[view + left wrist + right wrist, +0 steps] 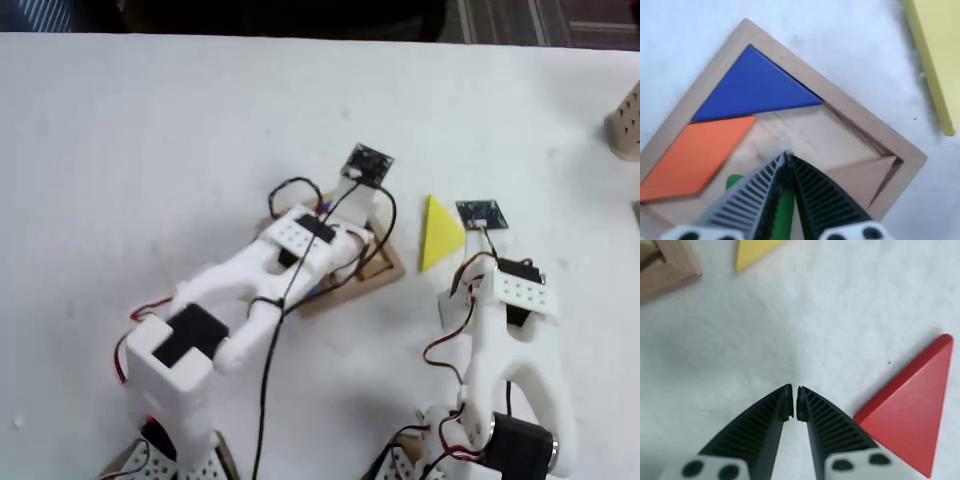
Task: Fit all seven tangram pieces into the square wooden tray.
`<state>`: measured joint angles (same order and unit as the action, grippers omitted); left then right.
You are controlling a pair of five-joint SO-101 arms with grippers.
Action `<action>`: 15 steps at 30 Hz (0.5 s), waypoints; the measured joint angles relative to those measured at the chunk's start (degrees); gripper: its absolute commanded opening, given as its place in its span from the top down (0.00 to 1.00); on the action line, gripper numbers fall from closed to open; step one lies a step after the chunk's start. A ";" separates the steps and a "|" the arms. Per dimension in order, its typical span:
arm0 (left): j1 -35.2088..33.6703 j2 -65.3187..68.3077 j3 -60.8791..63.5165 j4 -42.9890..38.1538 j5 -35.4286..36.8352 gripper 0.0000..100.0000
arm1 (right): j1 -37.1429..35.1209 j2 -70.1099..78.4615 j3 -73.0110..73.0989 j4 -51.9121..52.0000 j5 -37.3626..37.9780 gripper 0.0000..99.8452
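You're at a robotics lab bench: white table, a wired arm lower left, a second arm lower right, striped floor upper right.

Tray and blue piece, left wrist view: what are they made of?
Tray: bare wood, probably unfinished; it is pale with visible grain. Blue piece: flat, opaque, matte colour with no grain showing; probably painted wood, possibly plastic.

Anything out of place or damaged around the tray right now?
Nothing damaged or spilled. The blue triangle and orange parallelogram lie flat inside the tray; a green piece is partly hidden under the left gripper. The yellow triangle and red triangle lie on the table, outside it.
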<state>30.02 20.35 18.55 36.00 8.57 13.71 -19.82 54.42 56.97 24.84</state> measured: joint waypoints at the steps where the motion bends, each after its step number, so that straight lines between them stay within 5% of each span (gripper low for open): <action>1: 0.00 -0.26 0.00 0.26 0.00 0.98 | 0.00 0.00 0.00 0.00 0.00 0.98; 15: 2.64 -18.99 19.43 -6.86 0.00 0.98 | 0.00 0.00 0.00 0.00 0.00 0.98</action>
<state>32.66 1.36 37.98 29.14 8.57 13.71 -19.82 54.42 56.97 24.84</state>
